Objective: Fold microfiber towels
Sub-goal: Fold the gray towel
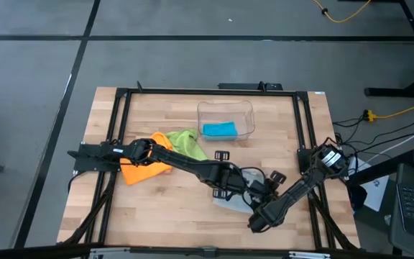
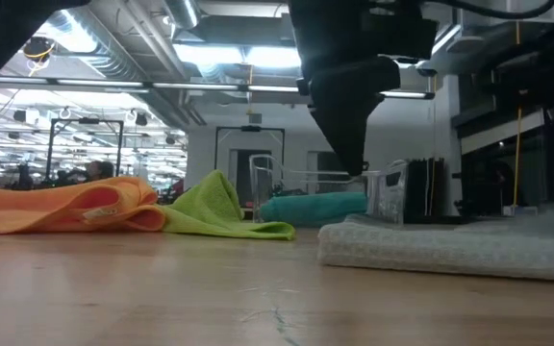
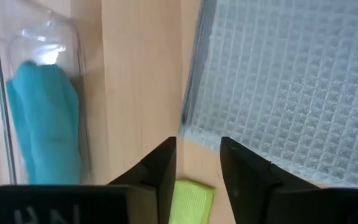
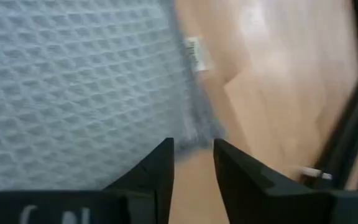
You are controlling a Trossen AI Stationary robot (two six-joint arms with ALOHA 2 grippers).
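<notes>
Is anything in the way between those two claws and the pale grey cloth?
Nothing visible is. The left tool and right tool both sit right at the edge of the pale grey-blue towel, with only bare table between.

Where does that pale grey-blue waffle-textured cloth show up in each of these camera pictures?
High view: the pale grey-blue waffle-weave cloth lies low and centre, mostly under both arms.
Low view: folded flat, at the right.
Left wrist view: fills the upper right.
Right wrist view: fills the left.
Shared landmark: the clear plastic bin holding a teal cloth, seen in all but the right wrist view.
</notes>
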